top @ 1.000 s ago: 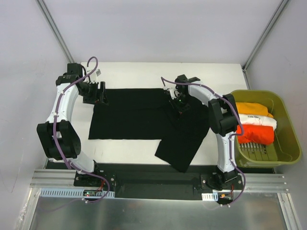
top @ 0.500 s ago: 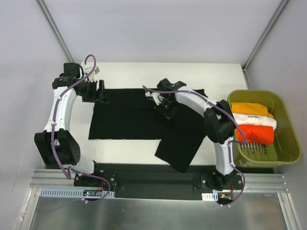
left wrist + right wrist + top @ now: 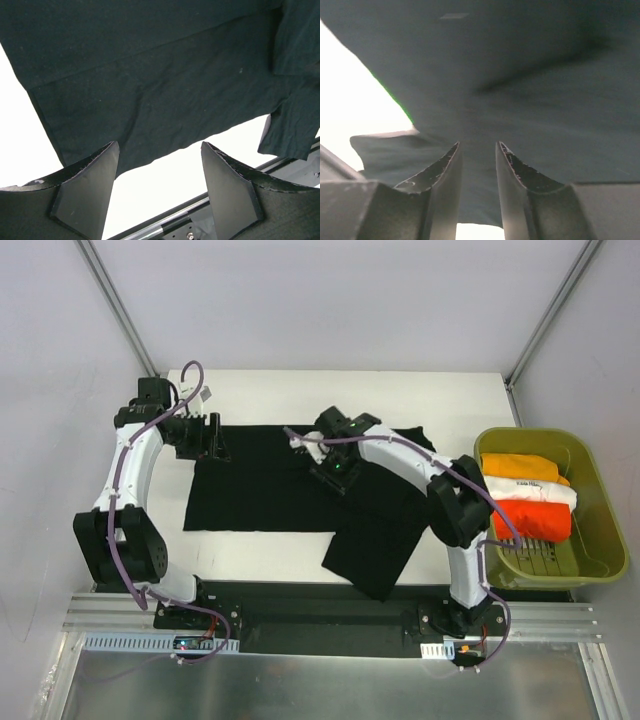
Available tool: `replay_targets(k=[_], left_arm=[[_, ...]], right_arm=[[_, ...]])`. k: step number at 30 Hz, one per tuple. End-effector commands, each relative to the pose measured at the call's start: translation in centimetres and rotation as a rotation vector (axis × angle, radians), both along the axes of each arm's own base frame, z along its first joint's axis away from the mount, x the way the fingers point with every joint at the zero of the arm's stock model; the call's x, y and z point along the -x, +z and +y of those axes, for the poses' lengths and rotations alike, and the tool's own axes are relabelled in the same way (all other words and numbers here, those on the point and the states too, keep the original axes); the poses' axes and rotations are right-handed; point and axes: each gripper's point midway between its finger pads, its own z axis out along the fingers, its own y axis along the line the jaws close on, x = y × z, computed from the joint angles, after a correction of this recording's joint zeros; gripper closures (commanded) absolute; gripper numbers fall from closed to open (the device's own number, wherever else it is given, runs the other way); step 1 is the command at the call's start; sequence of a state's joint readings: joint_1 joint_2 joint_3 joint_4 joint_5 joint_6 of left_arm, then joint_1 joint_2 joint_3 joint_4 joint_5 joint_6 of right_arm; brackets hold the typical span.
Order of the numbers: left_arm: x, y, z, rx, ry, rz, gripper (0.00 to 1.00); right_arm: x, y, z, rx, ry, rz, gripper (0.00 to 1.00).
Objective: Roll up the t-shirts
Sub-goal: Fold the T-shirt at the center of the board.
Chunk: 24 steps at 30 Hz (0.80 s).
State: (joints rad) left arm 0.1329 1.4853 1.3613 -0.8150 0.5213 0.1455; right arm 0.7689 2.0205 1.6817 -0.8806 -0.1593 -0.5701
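The black t-shirt lies spread on the tabletop, left of the olive tub holding the other tees. Far from the tub, the left hand gapes empty. Nearer it, the right hand is over the cloth with fingers almost together, and I cannot tell if it grips.

The white table in front of me fills the middle of the top view. A black t-shirt lies on it, spread flat from the left to the middle, with one end bent down toward the bottom of the frame. A green tub sits by the table's right edge.
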Motion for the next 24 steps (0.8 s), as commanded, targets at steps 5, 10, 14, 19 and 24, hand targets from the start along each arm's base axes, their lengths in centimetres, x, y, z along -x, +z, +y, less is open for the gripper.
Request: replay_targets(k=[5, 10, 14, 19, 24], left_arm=[[-6.5, -3.3, 3.0, -0.105, 0.02, 0.026, 0.38], [-10.0, -7.8, 3.3, -0.092, -0.029, 0.096, 0.44], [-13.4, -9.4, 3.7, -0.088, -0.041, 0.089, 0.47], [-14.3, -12.6, 5.5, -0.167, -0.001, 0.16, 0.49], [-12.9, -15.3, 7.4, -0.208, 0.059, 0.255, 0.53]], right_arm=[[-14.0, 3.8, -9.5, -0.018, -0.271, -0.214, 0.73], [-20.5, 2.6, -15.5, 0.023, -0.414, -0.295, 0.76], [-23.7, 1.8, -17.7, 0.041, -0.436, -0.35, 0.79], [-25.6, -0.7, -20.9, 0.145, -0.444, -0.373, 0.81], [-26.7, -3.0, -23.5, 0.2, -0.479, -0.37, 0.81]])
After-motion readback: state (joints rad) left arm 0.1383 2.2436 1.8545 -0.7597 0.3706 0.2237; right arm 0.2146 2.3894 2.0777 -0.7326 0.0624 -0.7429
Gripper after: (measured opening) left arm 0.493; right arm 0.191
